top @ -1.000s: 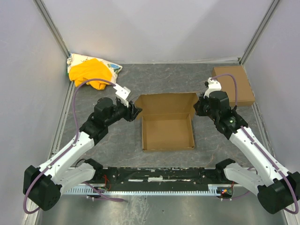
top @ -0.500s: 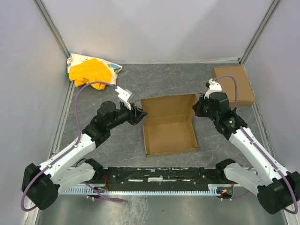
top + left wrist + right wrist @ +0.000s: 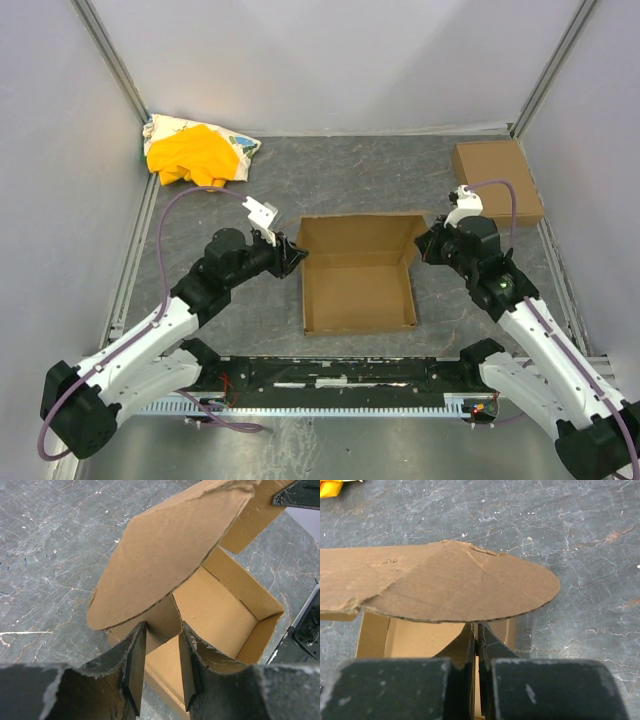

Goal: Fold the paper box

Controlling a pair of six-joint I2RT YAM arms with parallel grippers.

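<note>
The paper box (image 3: 358, 290) sits mid-table as a shallow open tray, its lid panel (image 3: 360, 232) raised at the back. My left gripper (image 3: 292, 258) is at the box's back left corner. In the left wrist view its jaws (image 3: 161, 630) stand apart around a curved cardboard tab (image 3: 165, 620), under a rounded lid flap (image 3: 170, 550). My right gripper (image 3: 426, 243) is at the back right corner. In the right wrist view it (image 3: 476, 629) is pinched shut on a thin cardboard edge beneath the other rounded flap (image 3: 465, 590).
A smaller folded brown box (image 3: 497, 180) lies at the back right by the wall. A yellow cloth (image 3: 195, 155) on a patterned bag lies at the back left. Enclosure walls stand on three sides. A black rail (image 3: 330, 380) runs along the near edge.
Both grippers have moved toward the near edge, bringing the box's back corners with them. The box tilted slightly half a second ago and now sits square again.
</note>
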